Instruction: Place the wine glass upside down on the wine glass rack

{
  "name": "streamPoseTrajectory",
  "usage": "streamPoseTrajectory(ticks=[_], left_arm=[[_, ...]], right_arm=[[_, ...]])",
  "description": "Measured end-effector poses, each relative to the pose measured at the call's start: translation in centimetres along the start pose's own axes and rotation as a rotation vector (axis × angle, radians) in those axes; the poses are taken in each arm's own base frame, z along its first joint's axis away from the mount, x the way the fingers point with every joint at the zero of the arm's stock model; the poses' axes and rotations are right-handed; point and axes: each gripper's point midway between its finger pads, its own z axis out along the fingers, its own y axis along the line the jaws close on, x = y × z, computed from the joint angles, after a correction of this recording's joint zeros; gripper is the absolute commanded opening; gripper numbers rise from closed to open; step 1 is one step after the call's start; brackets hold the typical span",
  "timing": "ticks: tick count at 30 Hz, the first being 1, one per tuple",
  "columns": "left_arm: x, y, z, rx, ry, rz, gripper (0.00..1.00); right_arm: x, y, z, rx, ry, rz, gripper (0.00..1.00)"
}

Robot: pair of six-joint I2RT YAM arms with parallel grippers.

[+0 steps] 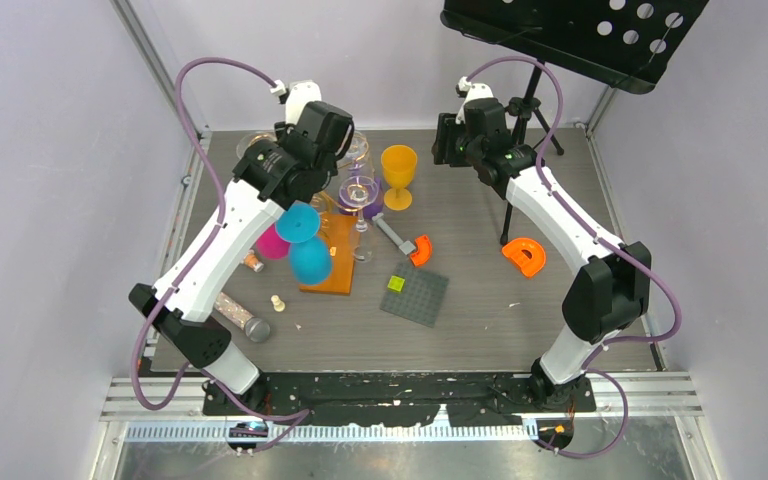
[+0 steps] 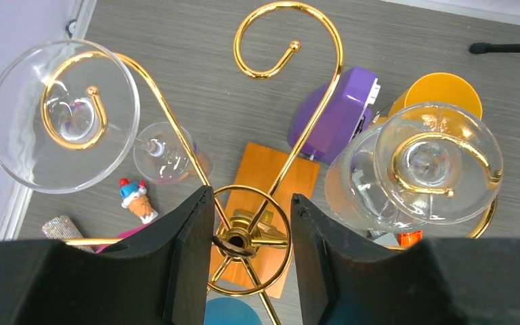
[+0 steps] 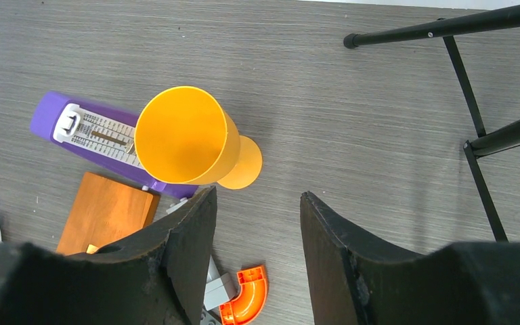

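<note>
The wine glass rack (image 2: 250, 240) is gold wire with scroll arms on an orange base (image 1: 328, 262). Clear wine glasses hang upside down on its left scroll (image 2: 61, 115) and right scroll (image 2: 437, 162). A blue glass (image 1: 308, 258) and a pink glass (image 1: 272, 243) hang lower. The far scroll (image 2: 277, 40) is bare. My left gripper (image 2: 250, 195) is open right above the rack's hub, a jaw on either side, holding nothing. A yellow wine glass (image 3: 183, 135) stands upright on the table. My right gripper (image 3: 257, 194) hovers open beside it, holding nothing.
A purple metronome (image 3: 88, 132) lies to the left of the yellow glass. An orange curved piece (image 3: 247, 298) and a grey brick (image 3: 220, 291) lie below the right gripper. The black music stand's legs (image 3: 477, 128) are at the right. A grey baseplate (image 1: 415, 294) and an ice-cream toy (image 2: 137, 198) are nearby.
</note>
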Motion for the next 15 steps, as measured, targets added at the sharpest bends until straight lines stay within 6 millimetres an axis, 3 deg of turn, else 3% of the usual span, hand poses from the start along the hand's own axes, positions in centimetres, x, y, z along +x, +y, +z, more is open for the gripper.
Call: streamPoseTrajectory(ticks=[10, 15], left_arm=[[-1.4, -0.4, 0.2, 0.019, -0.054, 0.068, 0.45], [-1.3, 0.4, 0.5, -0.03, -0.05, 0.048, 0.47]], right_arm=[[0.0, 0.0, 0.0, 0.0, 0.0, -0.003, 0.55], [0.1, 0.0, 0.0, 0.0, 0.002, -0.003, 0.55]])
